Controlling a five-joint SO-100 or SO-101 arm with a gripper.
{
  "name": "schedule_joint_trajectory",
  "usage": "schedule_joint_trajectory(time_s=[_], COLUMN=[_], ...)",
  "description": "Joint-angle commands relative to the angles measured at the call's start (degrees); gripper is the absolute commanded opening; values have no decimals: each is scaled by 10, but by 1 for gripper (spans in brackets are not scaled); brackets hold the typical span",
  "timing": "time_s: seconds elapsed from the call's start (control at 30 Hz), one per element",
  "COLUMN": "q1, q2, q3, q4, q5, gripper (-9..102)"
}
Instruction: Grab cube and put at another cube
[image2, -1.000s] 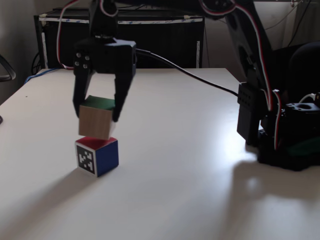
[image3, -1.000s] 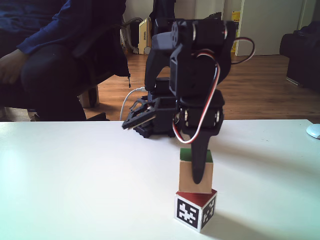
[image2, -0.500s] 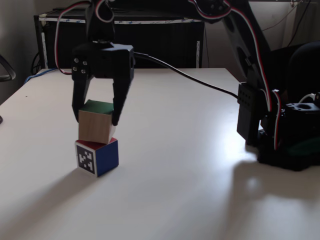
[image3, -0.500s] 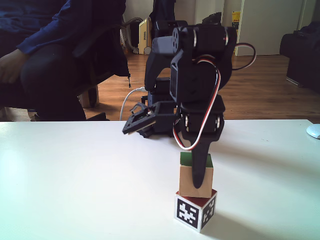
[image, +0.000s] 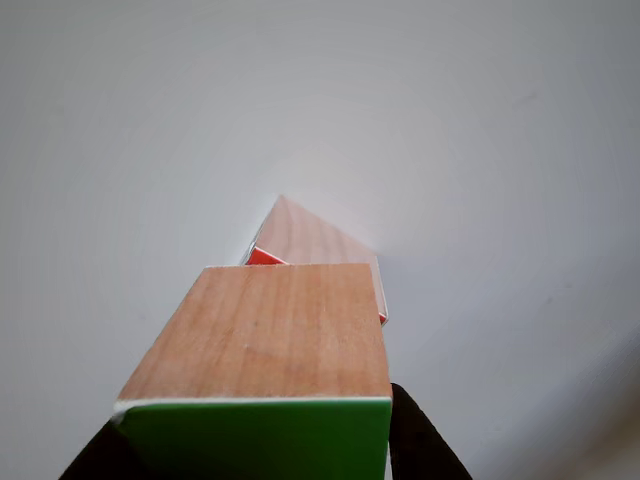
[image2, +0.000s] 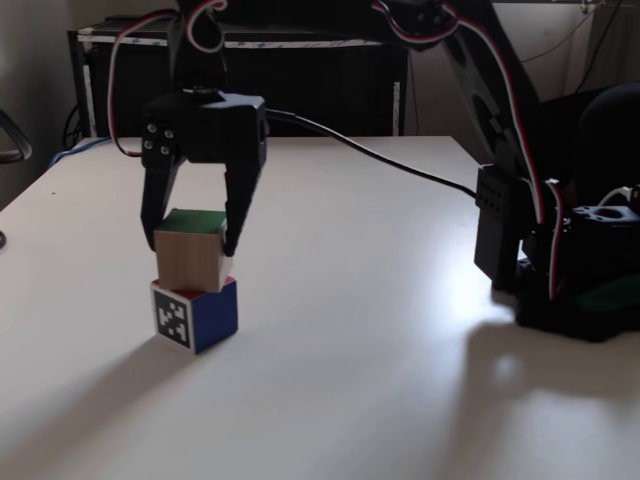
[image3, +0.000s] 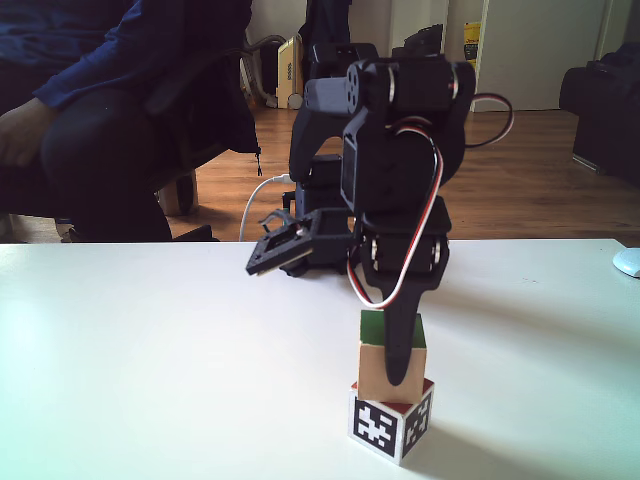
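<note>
Lowered since a second ago, the cube (image2: 190, 257) now sits level on another cube (image2: 195, 313) instead of hanging tilted above it. In both fixed views the green face is up and the two stack left of centre in one and right of centre in the other, the upper one set slightly off to one side. To finish well, spread the fingers slowly and evenly, then rise straight up, so neither finger drags the top cube off its perch. The pincer (image2: 192, 238) straddles the cube (image3: 390, 358) with fingers at its sides, seemingly gripping it, opened just to the cube's width.
</note>
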Motion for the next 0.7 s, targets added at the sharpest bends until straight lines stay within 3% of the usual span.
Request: schedule_joint_trajectory(time_s=[0.0,0.33,0.67], q1=[-5,-14,-38], q2=[5,38,274], q3=[-20,1,131], q4=[4,4,4], q5=[1,20,12], gripper=[34,39,40])
